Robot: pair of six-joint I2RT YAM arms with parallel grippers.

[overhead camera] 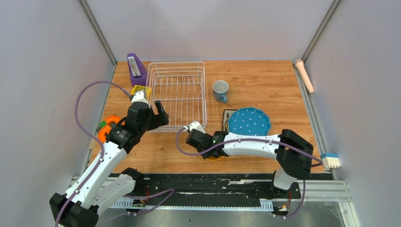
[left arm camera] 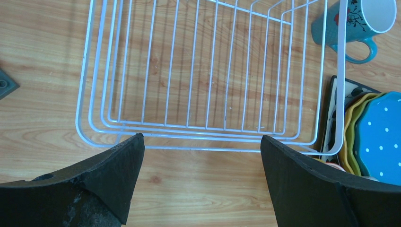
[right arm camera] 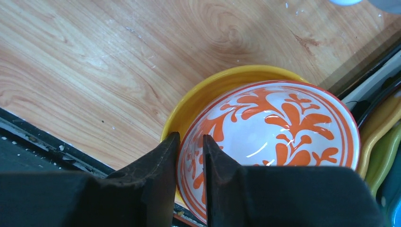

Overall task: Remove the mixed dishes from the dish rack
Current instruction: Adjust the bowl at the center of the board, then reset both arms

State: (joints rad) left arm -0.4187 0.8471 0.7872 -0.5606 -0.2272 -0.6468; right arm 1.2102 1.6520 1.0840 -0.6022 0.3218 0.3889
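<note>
The white wire dish rack point(overhead camera: 176, 63) stands empty at the back left; its near rim shows in the left wrist view point(left arm camera: 208, 147). My left gripper point(overhead camera: 158, 113) point(left arm camera: 201, 136) is open and empty just in front of the rack. The blue-grey mug point(overhead camera: 220, 90) point(left arm camera: 359, 23) stands right of the rack. The blue-dotted plate point(overhead camera: 249, 121) point(left arm camera: 383, 137) tops a stack with the yellow plate point(left arm camera: 352, 123) and the dark square plate point(left arm camera: 331, 118). My right gripper point(overhead camera: 204, 144) point(right arm camera: 191, 137) is opening around the rim of the red-and-white patterned bowl point(right arm camera: 283, 127), which is nested in the yellow bowl point(right arm camera: 213, 90) point(overhead camera: 215, 158).
A purple slanted holder point(overhead camera: 136, 68) and a small yellow grid block point(overhead camera: 140, 89) stand left of the rack. An orange tape measure point(overhead camera: 108, 127) lies by the left arm. A pink rod point(overhead camera: 305, 75) and a blue-and-white block point(overhead camera: 330, 161) lie at the right edge.
</note>
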